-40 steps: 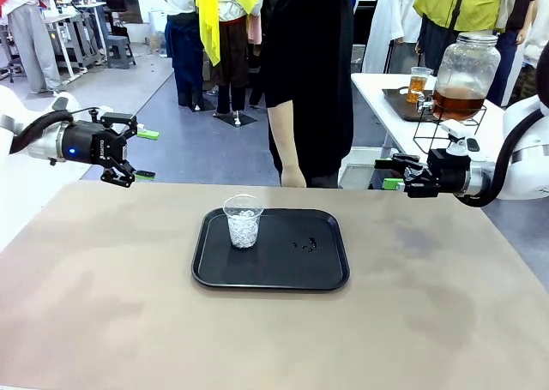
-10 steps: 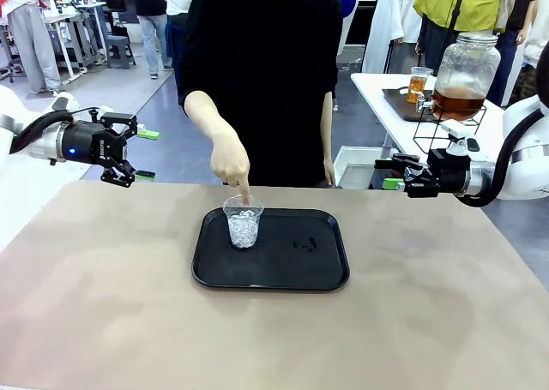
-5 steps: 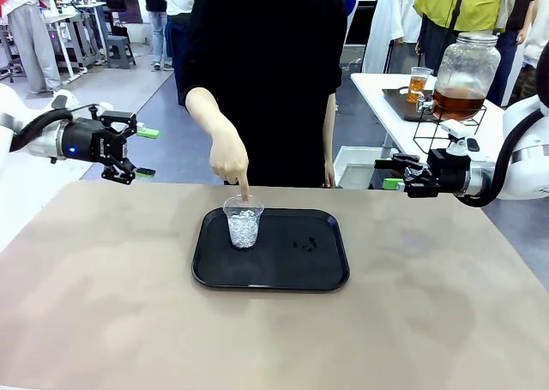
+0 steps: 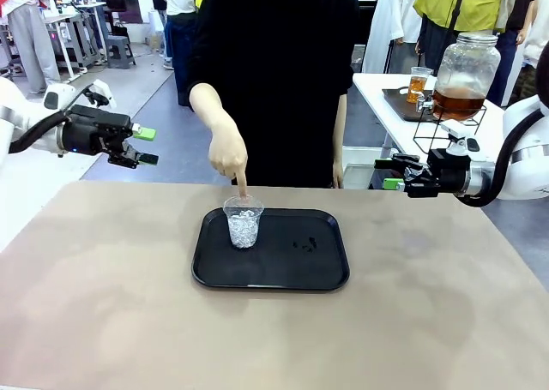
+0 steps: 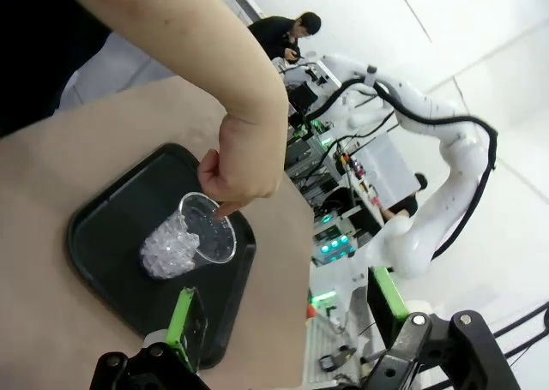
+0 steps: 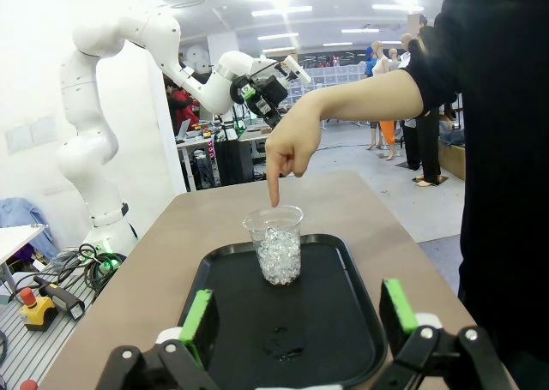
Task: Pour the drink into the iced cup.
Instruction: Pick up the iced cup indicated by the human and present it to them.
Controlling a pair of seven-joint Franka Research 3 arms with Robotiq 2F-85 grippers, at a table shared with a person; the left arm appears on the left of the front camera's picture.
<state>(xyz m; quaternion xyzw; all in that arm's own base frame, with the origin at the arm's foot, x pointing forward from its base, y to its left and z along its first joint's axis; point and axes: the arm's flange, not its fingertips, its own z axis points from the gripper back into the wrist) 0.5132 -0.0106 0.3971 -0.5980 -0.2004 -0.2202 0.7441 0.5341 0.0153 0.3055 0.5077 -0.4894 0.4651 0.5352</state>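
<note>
While hand (image 4: 228, 154) points at cup (image 4: 244, 221), left arm (image 4: 39, 131) rose, rolled.

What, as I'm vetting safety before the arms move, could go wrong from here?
1. The person's hand points down at the rim of the iced cup; a gripper reaching in now could strike it or tip the cup on the tray.
2. The left gripper and right gripper stand open and empty; the drink sits in a jar on a side table behind the right arm, likely an awkward reach.
</note>
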